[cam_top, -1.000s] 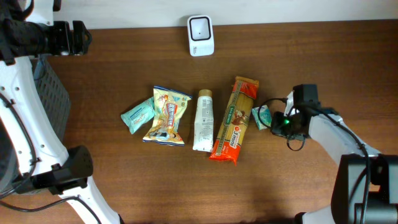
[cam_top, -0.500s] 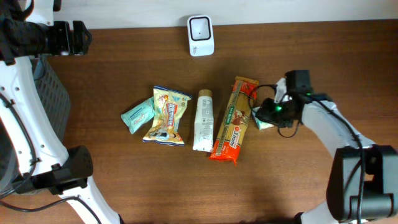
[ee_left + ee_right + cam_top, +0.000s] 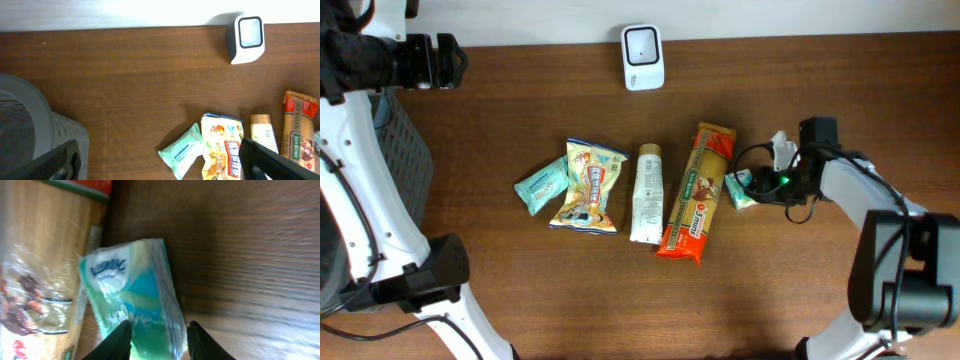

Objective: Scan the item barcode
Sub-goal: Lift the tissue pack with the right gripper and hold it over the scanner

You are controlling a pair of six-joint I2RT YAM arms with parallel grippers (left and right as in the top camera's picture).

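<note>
Pickup stage: right gripper [image 3: 767,186] sits low at the tissue pack [image 3: 740,188], right of centre in the overhead view, just beside the pasta packet [image 3: 698,192]. Its fingers bracket the pack's end; whether they clamp it I cannot tell. Left gripper [image 3: 159,150] is spread wide, holding nothing. Next, I judge: a firm pinch, a lift, then barcode turned to the scanner [image 3: 642,44] at top centre

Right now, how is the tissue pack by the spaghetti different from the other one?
The right tissue pack sits between the fingers of the right gripper; the left tissue pack lies untouched. The right one is beside the spaghetti, the left one beside the chip bag. Both are small, teal and on the table.
</note>
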